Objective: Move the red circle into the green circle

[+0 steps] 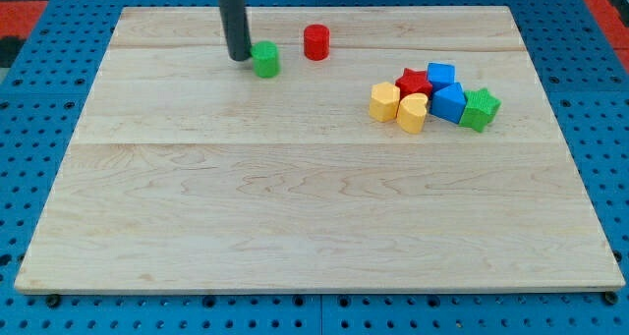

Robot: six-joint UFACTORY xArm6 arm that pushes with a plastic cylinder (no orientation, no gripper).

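Note:
The red circle (315, 41) stands near the view's top, a little right of the middle. The green circle (265, 59) sits to its lower left, a short gap between them. My tip (240, 56) rests on the board right beside the green circle's left side, touching it or nearly so. The dark rod rises from there out of the view's top.
A cluster of blocks lies at the right: a yellow hexagon-like block (384, 101), a yellow heart (413, 112), a red star (414, 83), two blue blocks (441, 75) (449, 102) and a green star (481, 109). The wooden board (295, 217) sits on a blue pegboard.

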